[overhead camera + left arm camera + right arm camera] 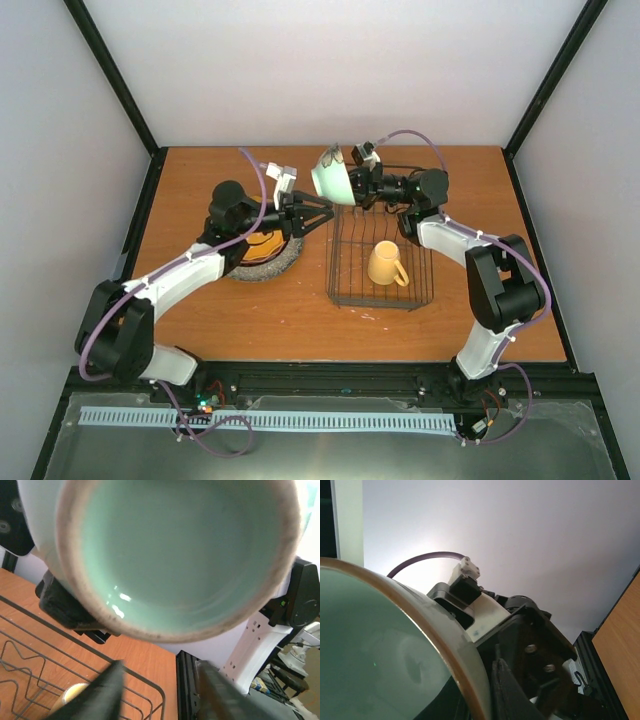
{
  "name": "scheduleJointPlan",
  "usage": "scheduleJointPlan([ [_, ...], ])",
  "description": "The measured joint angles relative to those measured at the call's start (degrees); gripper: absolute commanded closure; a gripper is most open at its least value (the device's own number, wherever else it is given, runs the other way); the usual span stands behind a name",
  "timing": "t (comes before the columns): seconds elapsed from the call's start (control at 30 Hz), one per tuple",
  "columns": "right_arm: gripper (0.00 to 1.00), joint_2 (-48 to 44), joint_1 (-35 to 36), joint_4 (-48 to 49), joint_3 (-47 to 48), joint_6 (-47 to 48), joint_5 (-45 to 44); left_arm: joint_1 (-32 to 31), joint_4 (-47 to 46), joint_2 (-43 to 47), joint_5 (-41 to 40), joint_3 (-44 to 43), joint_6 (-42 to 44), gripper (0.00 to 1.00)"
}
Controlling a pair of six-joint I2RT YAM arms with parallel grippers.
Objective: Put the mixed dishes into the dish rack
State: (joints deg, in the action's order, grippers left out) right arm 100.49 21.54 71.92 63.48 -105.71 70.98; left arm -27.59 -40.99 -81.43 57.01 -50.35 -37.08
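The pale green bowl [332,178] hangs tilted above the far left corner of the dish rack [345,285], a black wire basket. My right gripper [358,185] is shut on its rim [470,690], one finger [512,697] against the outer wall. My left gripper [318,215] stands open just below and left of the bowl, its fingers [100,695] apart with nothing between them. The bowl [175,550] fills the upper part of the left wrist view. A yellow mug [387,263] lies inside the rack. An orange plate [265,244] rests on a grey speckled plate [270,268], partly under the left arm.
The rack's corner bars [150,687] and the mug's rim [75,692] show below the left fingers. Black frame posts [120,90] stand at the table's back corners. The left arm's wrist [520,630] sits close behind the bowl in the right wrist view.
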Motion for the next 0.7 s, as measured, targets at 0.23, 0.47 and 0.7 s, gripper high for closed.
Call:
scheduleJointPlan([
  [0.23,0.97,0.0,-1.81,1.95,-1.07,-1.07,0.26,3.02,11.15,8.61,-4.28,-0.39,4.17,0.28],
  [0.47,0.97,0.0,-3.26,2.16,-1.07,-1.29,0.31,7.23,7.76,16.04,-5.53,1.29,2.19,0.01],
  [0.7,0.97,0.0,-3.23,4.55,-1.07,-2.58,0.28,7.23,4.37,14.01,-4.24,3.32,-1.18,0.07],
])
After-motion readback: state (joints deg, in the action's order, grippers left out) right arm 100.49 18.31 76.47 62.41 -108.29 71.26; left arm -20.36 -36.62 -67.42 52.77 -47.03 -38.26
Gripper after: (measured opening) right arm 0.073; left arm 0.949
